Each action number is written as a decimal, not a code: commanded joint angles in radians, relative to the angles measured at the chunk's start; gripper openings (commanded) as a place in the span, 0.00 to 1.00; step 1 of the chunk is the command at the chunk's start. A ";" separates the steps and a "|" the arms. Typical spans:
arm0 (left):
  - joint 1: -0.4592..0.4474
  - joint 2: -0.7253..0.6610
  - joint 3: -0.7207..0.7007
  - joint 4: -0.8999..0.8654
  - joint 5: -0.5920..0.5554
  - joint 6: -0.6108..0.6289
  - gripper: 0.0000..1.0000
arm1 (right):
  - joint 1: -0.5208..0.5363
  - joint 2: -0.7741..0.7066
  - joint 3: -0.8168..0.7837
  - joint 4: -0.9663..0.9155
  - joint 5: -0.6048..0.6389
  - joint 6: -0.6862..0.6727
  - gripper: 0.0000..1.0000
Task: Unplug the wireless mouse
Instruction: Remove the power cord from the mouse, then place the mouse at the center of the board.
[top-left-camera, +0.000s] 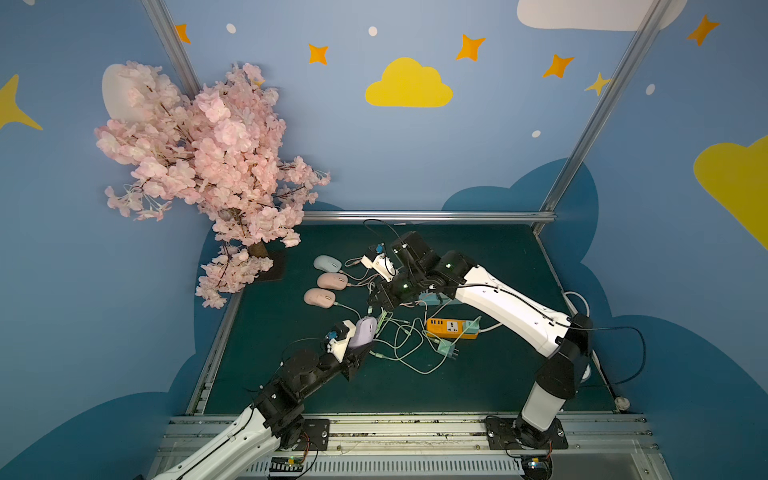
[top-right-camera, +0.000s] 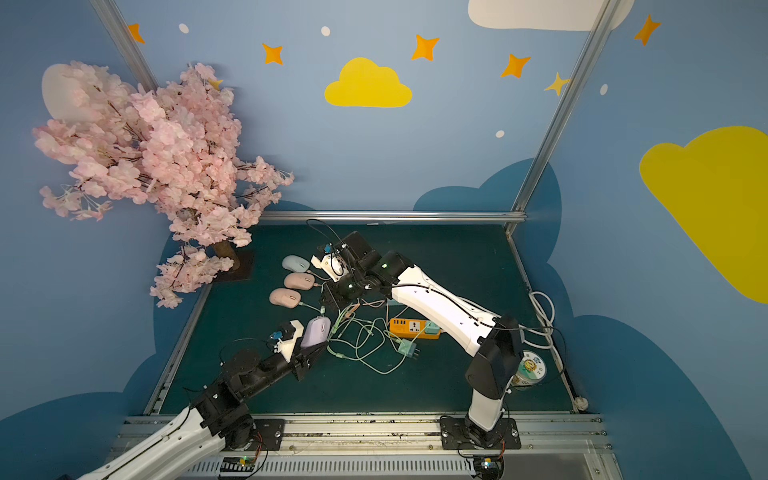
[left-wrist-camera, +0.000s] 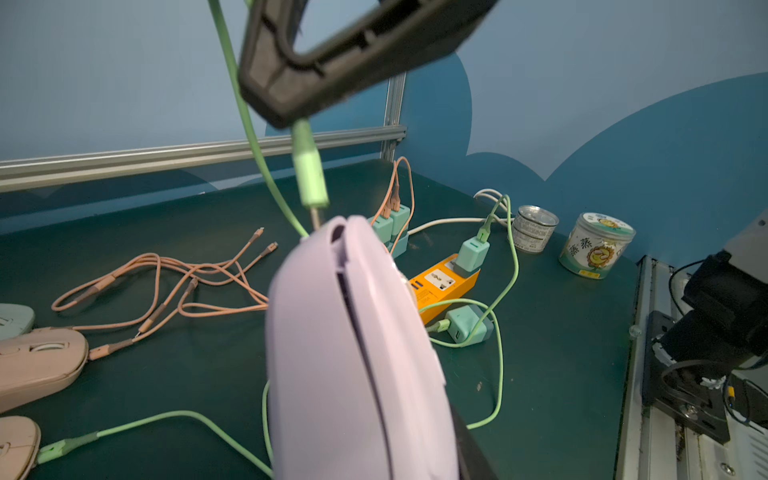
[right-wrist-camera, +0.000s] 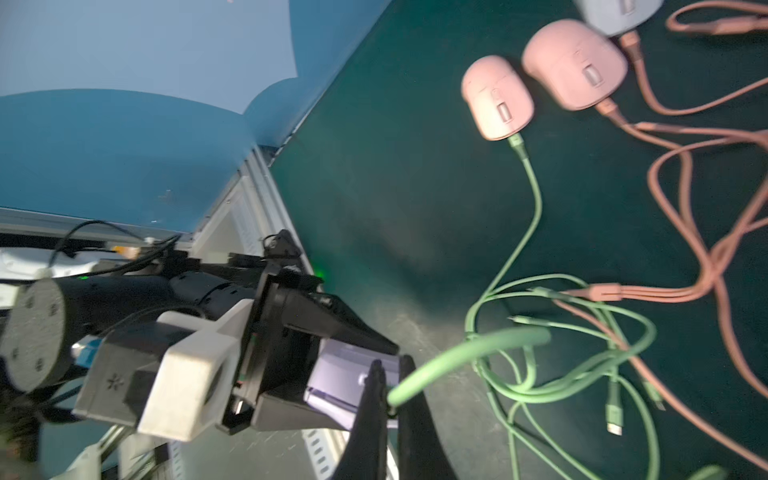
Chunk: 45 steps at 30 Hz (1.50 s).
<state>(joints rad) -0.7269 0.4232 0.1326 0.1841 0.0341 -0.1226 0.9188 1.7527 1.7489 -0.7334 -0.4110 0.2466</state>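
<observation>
The wireless mouse (top-left-camera: 363, 330) (top-right-camera: 316, 331) is lilac and is held up off the green mat, nose up and tilted. My left gripper (top-left-camera: 360, 344) is shut on its sides; one black finger (left-wrist-camera: 469, 449) shows beside the mouse (left-wrist-camera: 353, 353). My right gripper (right-wrist-camera: 390, 374) (top-left-camera: 381, 311) is shut on the green plug (left-wrist-camera: 309, 174) of a green cable (right-wrist-camera: 465, 353), right above the mouse's nose. The plug's bare metal tip (left-wrist-camera: 316, 218) shows at the port. I cannot tell whether the tip is still inside.
Two pink mice (top-left-camera: 332, 281) (top-left-camera: 320, 298) and a pale blue one (top-left-camera: 327, 263) lie in a row at the left, with cables attached. An orange power strip (top-left-camera: 451, 328), teal chargers (top-left-camera: 446, 345) and tangled cables lie mid-mat. Cans (left-wrist-camera: 534, 228) (left-wrist-camera: 596, 245) stand right, a blossom tree (top-left-camera: 199, 166) back left.
</observation>
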 joint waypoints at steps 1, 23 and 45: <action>0.000 0.009 0.001 0.010 0.007 0.004 0.03 | 0.046 -0.095 0.008 0.061 0.014 -0.036 0.00; 0.148 -0.242 -0.129 -0.438 -0.041 -0.996 0.03 | -0.017 -0.230 -0.345 0.179 -0.022 0.045 0.00; 0.686 0.217 -0.112 -0.447 0.331 -0.966 0.04 | 0.005 -0.207 -0.417 0.253 -0.063 0.023 0.00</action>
<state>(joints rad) -0.0654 0.5236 0.0635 -0.1249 0.2131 -1.1278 0.9203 1.5555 1.3407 -0.5121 -0.4561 0.2859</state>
